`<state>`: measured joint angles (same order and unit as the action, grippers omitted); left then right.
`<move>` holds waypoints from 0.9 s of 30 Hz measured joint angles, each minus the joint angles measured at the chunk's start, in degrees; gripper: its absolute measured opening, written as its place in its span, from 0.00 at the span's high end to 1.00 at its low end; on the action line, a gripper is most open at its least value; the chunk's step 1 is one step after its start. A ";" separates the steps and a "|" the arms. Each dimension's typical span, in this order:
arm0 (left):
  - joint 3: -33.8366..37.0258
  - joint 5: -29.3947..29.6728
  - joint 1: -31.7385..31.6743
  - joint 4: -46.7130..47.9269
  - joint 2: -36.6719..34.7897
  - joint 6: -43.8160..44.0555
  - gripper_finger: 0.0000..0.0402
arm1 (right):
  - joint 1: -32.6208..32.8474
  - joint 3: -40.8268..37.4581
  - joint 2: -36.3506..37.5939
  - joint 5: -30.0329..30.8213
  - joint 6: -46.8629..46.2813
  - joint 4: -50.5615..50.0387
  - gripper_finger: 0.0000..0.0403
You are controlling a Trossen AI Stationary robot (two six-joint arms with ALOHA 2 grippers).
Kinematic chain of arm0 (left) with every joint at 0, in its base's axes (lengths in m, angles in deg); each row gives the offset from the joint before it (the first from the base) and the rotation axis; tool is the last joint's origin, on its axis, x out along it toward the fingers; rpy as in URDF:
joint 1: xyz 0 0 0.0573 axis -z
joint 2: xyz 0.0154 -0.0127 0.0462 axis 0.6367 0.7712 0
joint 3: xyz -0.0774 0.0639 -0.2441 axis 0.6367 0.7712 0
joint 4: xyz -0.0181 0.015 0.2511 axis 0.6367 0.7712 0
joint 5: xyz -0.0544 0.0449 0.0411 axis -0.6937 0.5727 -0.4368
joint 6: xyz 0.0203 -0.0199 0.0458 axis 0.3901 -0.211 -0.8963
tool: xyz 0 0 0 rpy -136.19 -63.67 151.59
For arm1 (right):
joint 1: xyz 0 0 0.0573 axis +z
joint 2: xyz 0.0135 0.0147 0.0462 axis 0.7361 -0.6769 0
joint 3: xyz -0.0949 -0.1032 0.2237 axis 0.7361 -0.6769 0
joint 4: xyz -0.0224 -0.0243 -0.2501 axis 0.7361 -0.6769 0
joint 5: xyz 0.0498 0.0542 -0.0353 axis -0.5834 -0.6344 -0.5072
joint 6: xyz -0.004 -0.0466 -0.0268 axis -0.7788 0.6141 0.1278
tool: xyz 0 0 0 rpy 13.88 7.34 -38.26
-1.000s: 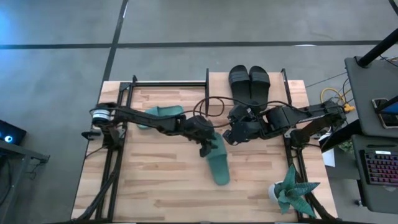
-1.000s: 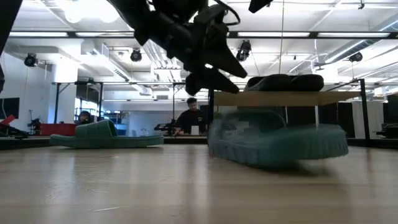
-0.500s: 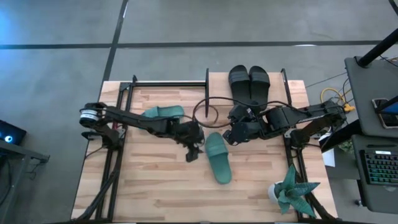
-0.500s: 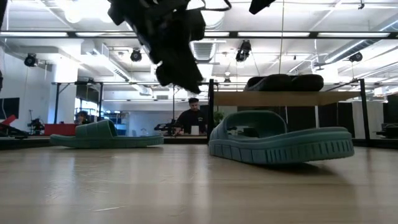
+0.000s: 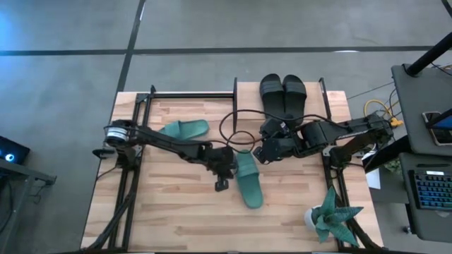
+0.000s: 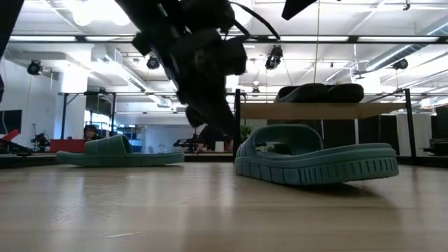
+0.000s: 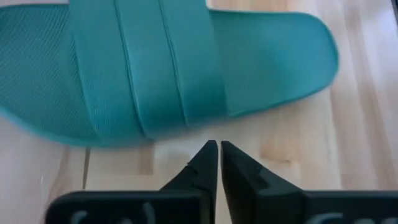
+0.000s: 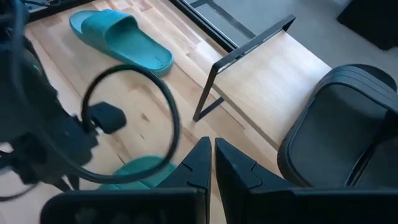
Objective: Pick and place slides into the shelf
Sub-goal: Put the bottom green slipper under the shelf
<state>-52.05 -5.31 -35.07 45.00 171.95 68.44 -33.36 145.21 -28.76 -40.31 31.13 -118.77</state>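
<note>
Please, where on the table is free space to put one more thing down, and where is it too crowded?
Free: the bare wood in front of the near teal slide, between it and the teal plant, and the left front part of the table. Crowded: the middle, where the left gripper, right gripper and cable loop meet beside the shelf.

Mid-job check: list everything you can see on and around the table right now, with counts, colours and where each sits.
Matte black slip-on slides: two, black, side by side on the shelf's top board.
Teal-green slip-on slides: two, teal; one at the table's back left, one at centre, flat on the wood.
Plywood shelf with black metal frame: one, back centre.
Teal spiky plant: one, front right corner.
Wooden tabletop: one, light wood.
Left gripper: jaws shut, empty, beside the centre slide.
Right gripper: jaws shut, empty, near the shelf.
</note>
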 joint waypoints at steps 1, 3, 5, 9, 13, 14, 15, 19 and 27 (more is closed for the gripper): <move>0.00 0.01 -0.06 -0.53 0.53 0.02 0.99 | 0.19 -0.01 0.00 -0.01 -0.02 -0.06 0.97; -0.02 0.03 -0.26 -3.45 1.91 0.00 0.99 | 0.35 -0.05 0.00 -0.01 0.00 -0.08 0.97; -0.11 -0.16 -0.36 -4.99 3.04 0.31 0.98 | 0.69 -0.07 0.00 -0.09 0.00 -0.10 0.97; -1.03 0.14 -0.65 -7.05 4.80 1.98 0.97 | 0.75 -0.07 0.00 -0.15 0.00 -0.10 0.97; -2.53 2.41 -0.73 -7.95 5.15 1.38 0.97 | 0.71 -0.07 -0.02 -0.13 0.01 -0.13 0.97; -2.65 4.20 -0.75 -8.53 5.11 1.09 0.97 | 0.72 -0.07 -0.02 -0.11 0.01 -0.13 0.97; -2.67 6.41 -0.79 -9.17 5.11 0.85 0.97 | 0.73 -0.07 -0.02 -0.11 0.02 -0.13 0.97; -2.60 9.58 -1.78 -8.91 5.11 0.83 0.97 | 0.73 -0.07 -0.02 -0.12 0.00 -0.13 0.97; -0.92 9.34 -1.23 4.51 -1.38 1.05 0.97 | 4.16 -0.07 -0.03 -14.55 0.00 -0.22 0.97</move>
<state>-52.97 4.03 -36.30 49.51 170.57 69.50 -29.20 145.13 -28.79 -54.86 31.13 -118.98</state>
